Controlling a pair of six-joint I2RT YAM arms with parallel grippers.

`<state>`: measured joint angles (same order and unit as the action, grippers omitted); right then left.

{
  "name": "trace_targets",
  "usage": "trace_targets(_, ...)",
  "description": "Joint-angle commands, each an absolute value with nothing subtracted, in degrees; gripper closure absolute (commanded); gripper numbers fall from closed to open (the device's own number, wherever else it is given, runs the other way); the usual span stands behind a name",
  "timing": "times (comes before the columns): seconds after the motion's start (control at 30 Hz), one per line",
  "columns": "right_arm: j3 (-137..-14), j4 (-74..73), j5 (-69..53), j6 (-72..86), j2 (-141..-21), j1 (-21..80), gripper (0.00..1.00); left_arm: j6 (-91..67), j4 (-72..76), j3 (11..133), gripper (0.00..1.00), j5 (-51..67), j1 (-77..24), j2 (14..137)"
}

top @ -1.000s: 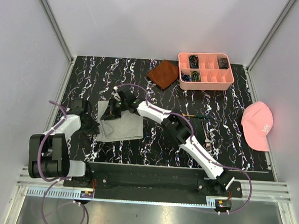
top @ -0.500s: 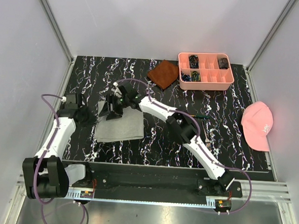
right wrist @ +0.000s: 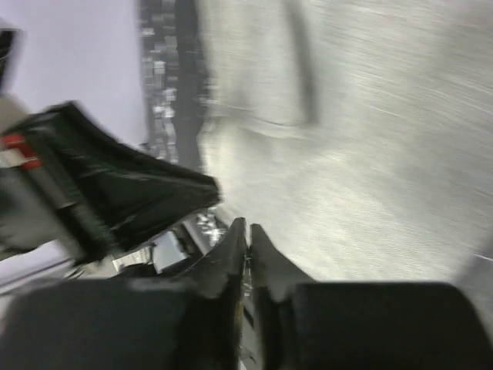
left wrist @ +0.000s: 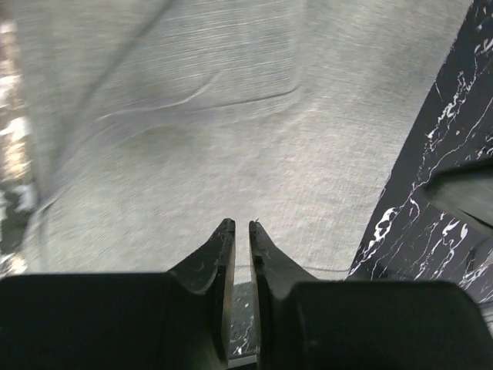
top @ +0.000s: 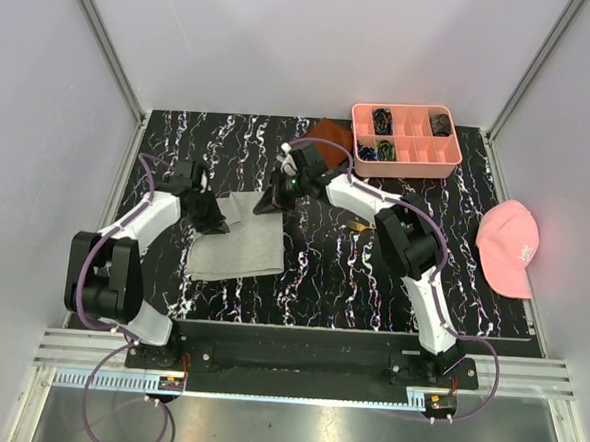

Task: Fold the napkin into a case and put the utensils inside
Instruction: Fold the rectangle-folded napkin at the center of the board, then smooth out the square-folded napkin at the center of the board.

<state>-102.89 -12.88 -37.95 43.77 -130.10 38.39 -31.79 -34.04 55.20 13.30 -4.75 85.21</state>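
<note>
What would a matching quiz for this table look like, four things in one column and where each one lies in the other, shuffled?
Things:
1 napkin
2 pink tray
3 pink cap
4 brown cloth

Places:
A right edge of the table
B far edge, right of centre
C far edge, beside the tray's left end
D left half, spread flat in part

Pairs: 1-D, 2-B, 3-A, 4-C

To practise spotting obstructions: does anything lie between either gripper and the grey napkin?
Nothing visible does. The left gripper is above the napkin's left part, the right gripper above its far right part, both closed on nothing.
</note>
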Motion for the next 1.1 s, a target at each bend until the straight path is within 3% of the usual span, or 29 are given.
trace_targets(0.0,-96.5,-10.0,-37.0,40.7,-128.3,39.0,0.94,-34.7,-28.1,59.4,0.85,12.3,-7.3,90.6)
trace_targets(0.17,-91.9,-9.8,-34.9,38.2,-128.0,39.1,0.98,-36.6,-27.3,64.8,0.86,12.7,-10.5,98.9)
trace_targets(0.5,-88.9,-9.5,-34.2,36.8,-127.4,39.0,0.99,-39.0,-28.8,70.7,0.86,6.2,-10.8,106.8)
trace_targets(0.73,-87.9,-8.8,-34.8,37.4,-127.0,39.0,0.99,-33.9,-42.2,86.1,0.86,-4.8,-0.1,110.6)
trace_targets(0.83,-87.2,-8.9,-34.7,36.9,-125.9,39.2,0.99,-31.2,-46.0,91.2,0.85,-5.7,4.8,105.4)
trace_targets(0.9,-86.7,-8.9,-34.5,36.2,-124.8,39.2,0.98,-29.4,-45.8,90.8,0.76,-5.2,5.4,101.2)
trace_targets(0.97,-86.8,-9.3,-34.4,35.9,-124.5,39.5,0.96,-28.4,-45.4,88.0,0.71,-2.3,5.4,95.6)
trace_targets(1.07,-87.8,-10.9,-34.3,34.5,-124.2,41.3,0.88,-29.0,-44.2,81.9,0.71,3.2,5.4,90.7)
